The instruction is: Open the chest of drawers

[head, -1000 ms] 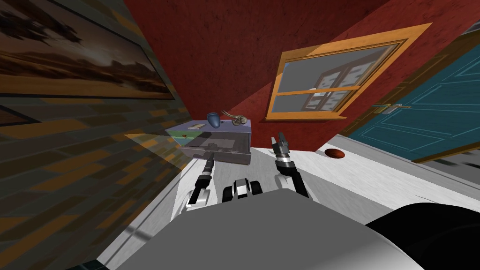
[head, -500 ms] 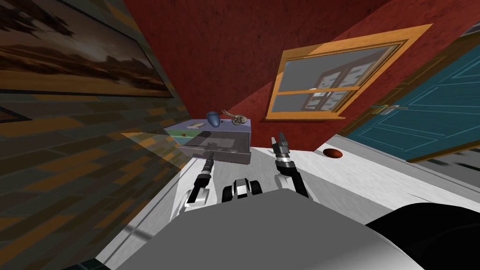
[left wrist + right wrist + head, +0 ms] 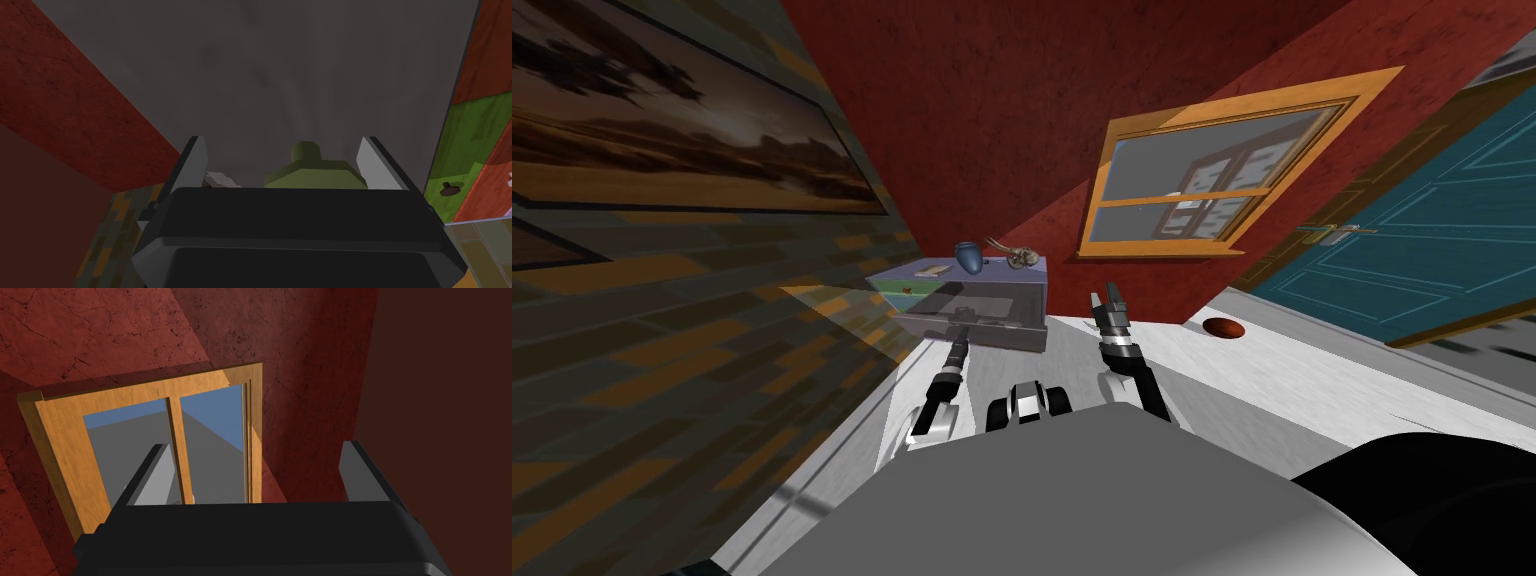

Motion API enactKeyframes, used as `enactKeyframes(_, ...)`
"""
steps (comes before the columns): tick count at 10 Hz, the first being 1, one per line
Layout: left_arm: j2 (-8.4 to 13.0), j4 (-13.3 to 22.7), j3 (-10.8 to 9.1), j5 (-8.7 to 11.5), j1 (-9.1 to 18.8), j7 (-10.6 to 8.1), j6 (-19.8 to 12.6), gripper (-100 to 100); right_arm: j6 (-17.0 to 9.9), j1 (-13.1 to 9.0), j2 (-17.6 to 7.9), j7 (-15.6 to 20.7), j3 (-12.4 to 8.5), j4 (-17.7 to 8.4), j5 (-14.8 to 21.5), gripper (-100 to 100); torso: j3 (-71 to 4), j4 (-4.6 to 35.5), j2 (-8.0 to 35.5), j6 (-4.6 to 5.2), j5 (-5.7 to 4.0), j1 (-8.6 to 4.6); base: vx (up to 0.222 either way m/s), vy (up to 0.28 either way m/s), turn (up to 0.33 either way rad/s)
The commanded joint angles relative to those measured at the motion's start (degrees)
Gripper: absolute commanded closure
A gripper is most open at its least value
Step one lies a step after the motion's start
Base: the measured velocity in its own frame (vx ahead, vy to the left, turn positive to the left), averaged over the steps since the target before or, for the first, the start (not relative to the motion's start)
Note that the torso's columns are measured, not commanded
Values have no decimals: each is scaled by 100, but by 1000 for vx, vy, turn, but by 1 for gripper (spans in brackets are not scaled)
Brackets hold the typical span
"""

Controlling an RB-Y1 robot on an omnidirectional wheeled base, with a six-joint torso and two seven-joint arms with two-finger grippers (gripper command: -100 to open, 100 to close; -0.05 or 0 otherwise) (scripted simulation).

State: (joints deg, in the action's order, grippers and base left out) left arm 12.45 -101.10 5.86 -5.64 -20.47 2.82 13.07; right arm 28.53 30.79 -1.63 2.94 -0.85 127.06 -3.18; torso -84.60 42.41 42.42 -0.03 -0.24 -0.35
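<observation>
Head view: grey chest of drawers in the floor's corner, against the red wall. Left gripper at its front, fingers apart, either side of an olive knob. Blue vase on top, near the front edge. Right gripper raised alongside, fingers apart.

vase on chest of drawers | round thing right (on floor)

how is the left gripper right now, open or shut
Open: the left gripper has its fingers standing wide apart, with the olive knob between them.
</observation>
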Motion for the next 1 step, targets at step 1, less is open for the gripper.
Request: enactKeyframes(1, 0, 8, 2, 2, -3, -5, 3, 0, 0, 0, 0, 0, 0, 0, 0, 0, -1, -3, -3, 0, 3, 3, 1, 5, -3)
